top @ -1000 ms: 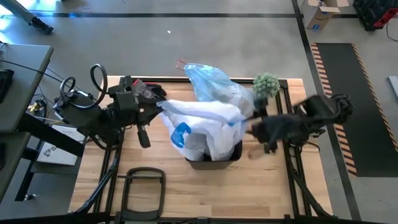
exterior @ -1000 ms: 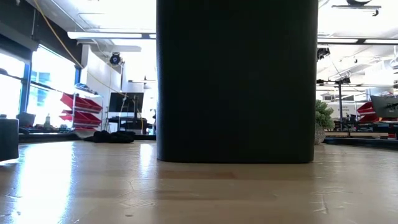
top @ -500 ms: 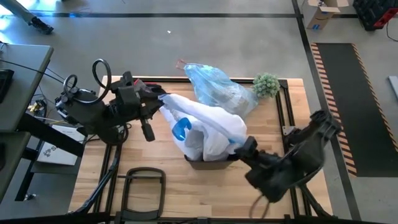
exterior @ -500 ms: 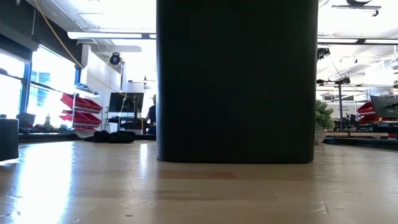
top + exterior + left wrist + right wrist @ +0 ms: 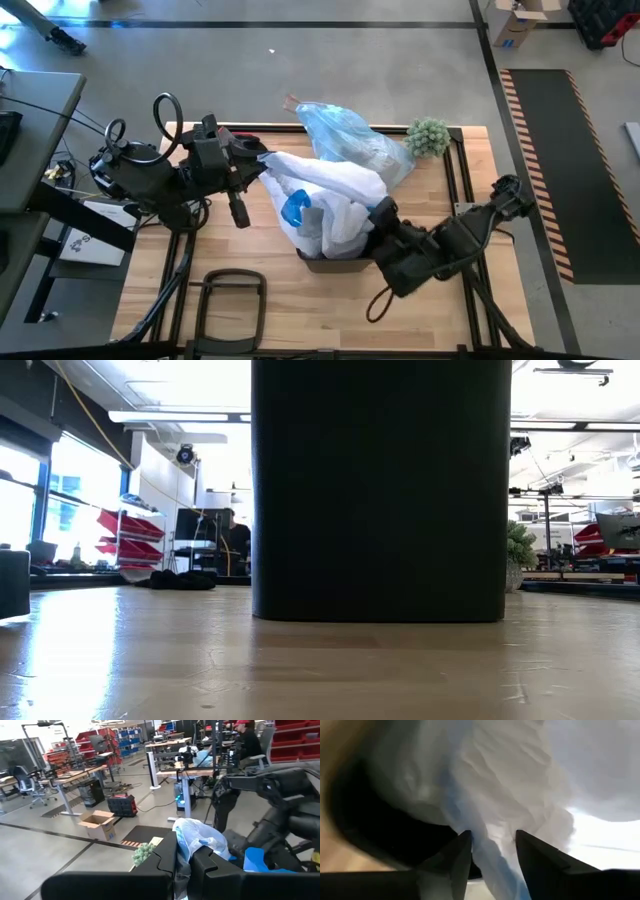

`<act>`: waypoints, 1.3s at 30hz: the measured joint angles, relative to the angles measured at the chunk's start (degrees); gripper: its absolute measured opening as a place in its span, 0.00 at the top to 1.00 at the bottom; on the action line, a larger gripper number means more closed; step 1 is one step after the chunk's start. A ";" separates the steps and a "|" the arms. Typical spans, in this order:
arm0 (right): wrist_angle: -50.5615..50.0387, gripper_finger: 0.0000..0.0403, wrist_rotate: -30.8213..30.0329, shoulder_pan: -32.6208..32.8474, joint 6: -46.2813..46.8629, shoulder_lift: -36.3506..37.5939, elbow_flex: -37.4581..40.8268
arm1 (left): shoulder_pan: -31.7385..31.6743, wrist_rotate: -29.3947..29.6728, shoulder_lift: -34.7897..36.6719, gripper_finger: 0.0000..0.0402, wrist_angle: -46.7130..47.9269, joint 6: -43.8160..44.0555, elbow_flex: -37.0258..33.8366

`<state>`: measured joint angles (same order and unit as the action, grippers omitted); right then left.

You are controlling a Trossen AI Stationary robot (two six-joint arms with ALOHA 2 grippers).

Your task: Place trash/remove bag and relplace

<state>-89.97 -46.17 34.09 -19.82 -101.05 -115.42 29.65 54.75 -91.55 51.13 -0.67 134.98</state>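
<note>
old blue bag (image 5: 345, 140) out, lying on the worktop (image 5: 250, 300) behind the bin (image 5: 345, 262) | left fingers (image 5: 262, 165) clamped on the white bag (image 5: 330, 195) | right fingers (image 5: 492, 852) apart around a fold at the rim | tucking left

A white bag (image 5: 335, 200) with blue bits lies draped over a dark bin (image 5: 345, 262) at the centre of the high view. In the low view the bin (image 5: 380, 490) fills the middle as a tall black block. A small green plant (image 5: 427, 135) stands at the upper right of the wooden table (image 5: 290, 300). A cardboard box (image 5: 515, 25) sits on the grey floor at the top right. A striped mat (image 5: 560, 150) runs down the right side. Red shelves (image 5: 125, 535) show at the left of the low view.
</note>
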 joint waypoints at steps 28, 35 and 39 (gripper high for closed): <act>0.27 1.00 12.27 5.24 30.71 17.29 -0.02 | -2.35 -8.06 5.42 1.00 -10.81 -5.85 -0.04; 5.57 1.00 11.89 15.45 36.54 18.95 -0.02 | -2.34 -11.08 1.87 1.00 -10.00 -2.24 0.04; 3.62 1.00 14.21 18.82 44.37 17.88 -0.04 | -1.68 -16.51 -1.49 1.00 -6.47 2.61 0.02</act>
<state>-86.36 -31.95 52.90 24.55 -83.18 -115.46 27.97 38.24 -93.03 44.67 1.94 135.00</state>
